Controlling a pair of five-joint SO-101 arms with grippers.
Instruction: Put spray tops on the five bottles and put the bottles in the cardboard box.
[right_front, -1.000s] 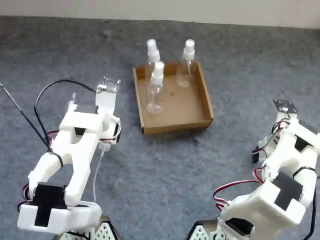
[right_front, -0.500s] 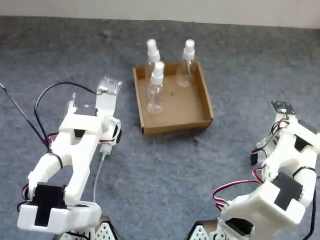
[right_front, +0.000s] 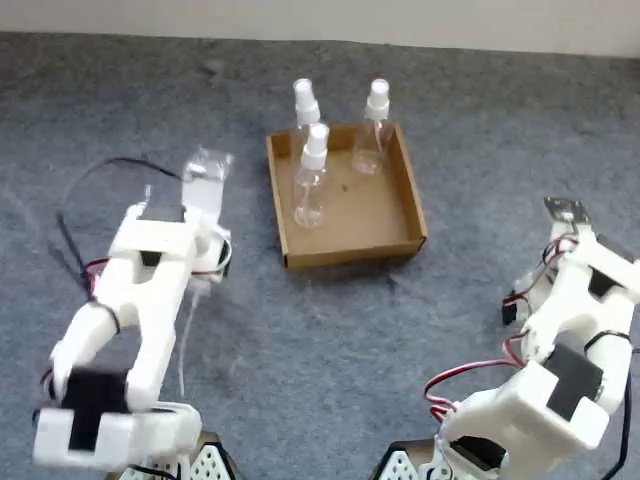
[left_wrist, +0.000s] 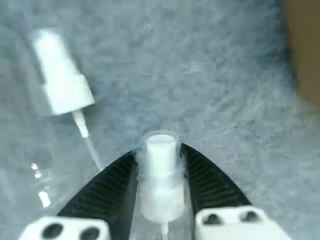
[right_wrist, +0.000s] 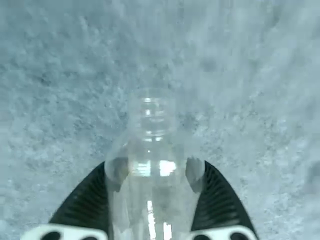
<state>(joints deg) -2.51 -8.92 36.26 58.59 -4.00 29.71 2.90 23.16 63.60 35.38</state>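
Observation:
My left gripper is shut on a white spray top, nozzle end away from the wrist, a little above the carpet. A second spray top with its thin tube lies on the carpet beside it, next to something clear. My right gripper is shut on a clear bottle whose neck is bare. The cardboard box sits at the far centre. Three capped bottles stand there: one in the middle, one at the back right, one at the back left corner.
Grey carpet covers the table. The left arm stands left of the box, with a black cable looping beside it. The right arm is at the right edge.
The left arm has barely moved with the spray top held. The right arm has hardly shifted.

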